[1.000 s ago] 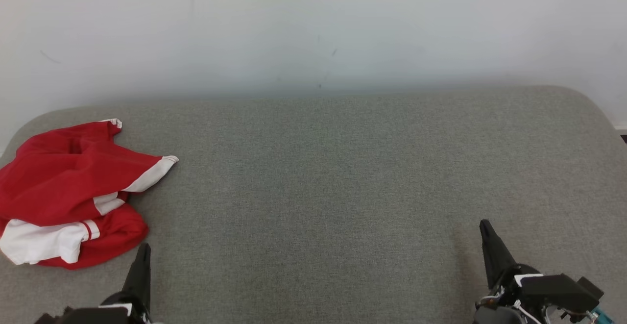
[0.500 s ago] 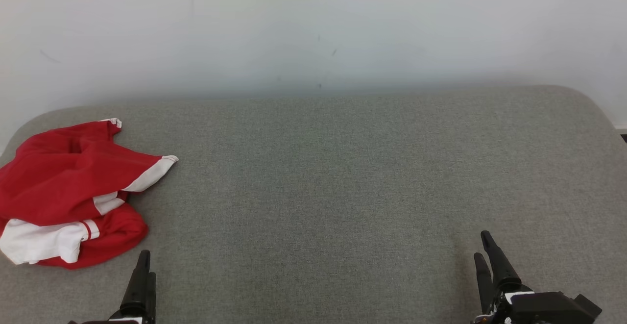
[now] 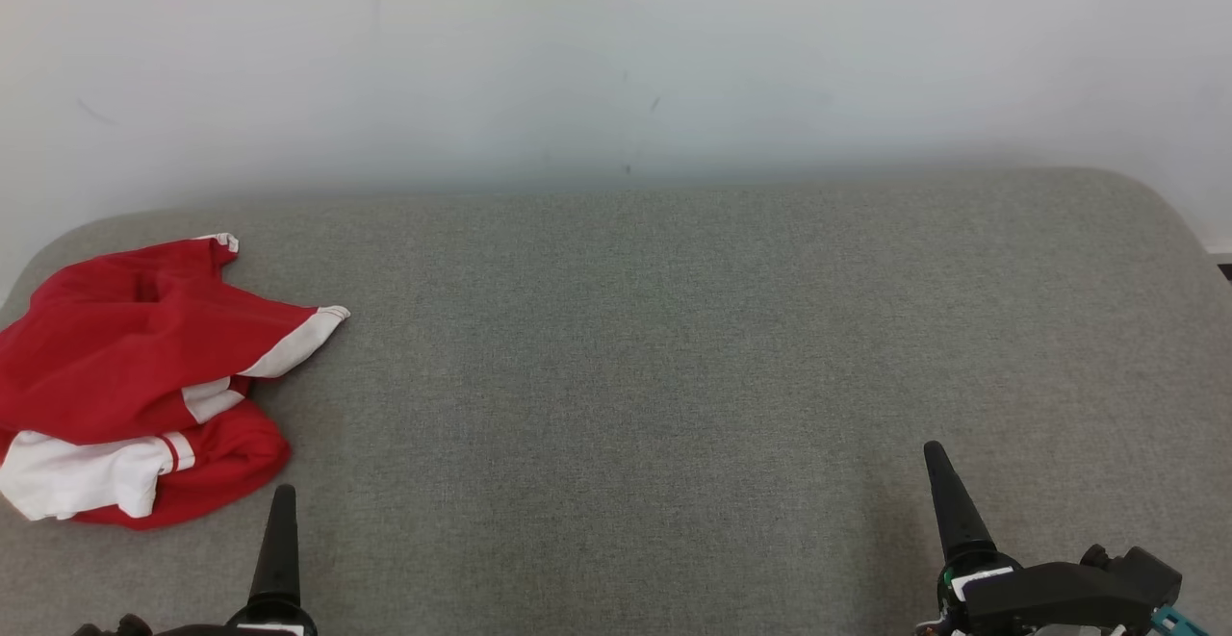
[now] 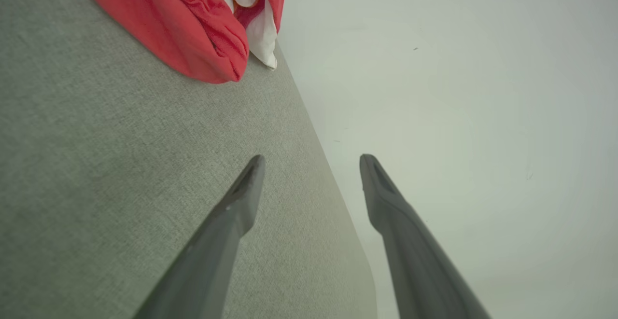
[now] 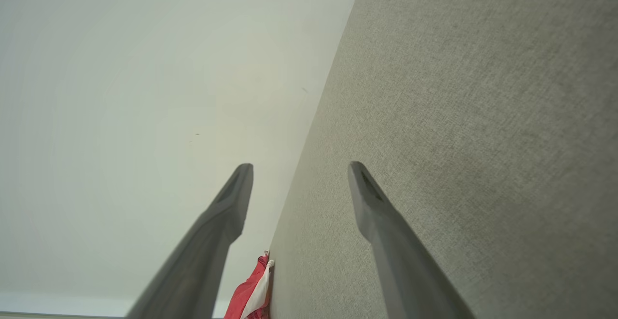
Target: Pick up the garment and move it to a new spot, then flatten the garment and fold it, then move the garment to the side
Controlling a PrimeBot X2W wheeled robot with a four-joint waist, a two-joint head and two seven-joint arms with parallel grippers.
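Observation:
The red garment with white panels (image 3: 135, 376) lies crumpled at the far left of the grey padded surface (image 3: 654, 347). My left gripper (image 3: 282, 501) rises from the bottom edge just below and right of the garment, apart from it. In the left wrist view its fingers stand open (image 4: 313, 159) with nothing between them, and the garment (image 4: 193, 29) is at the top left. My right gripper (image 3: 936, 463) is at the lower right, far from the cloth. It is open and empty (image 5: 300, 165), with a sliver of garment (image 5: 253, 290) in the distance.
A plain white wall (image 3: 616, 59) runs behind the grey surface. The surface has rounded back corners, and its right edge (image 3: 1198, 232) drops off near a dark strip of floor.
The right gripper has turned at the wrist and shifted slightly left; its two fingers now line up as one in the head view. The left gripper has barely shifted. The garment has not moved.

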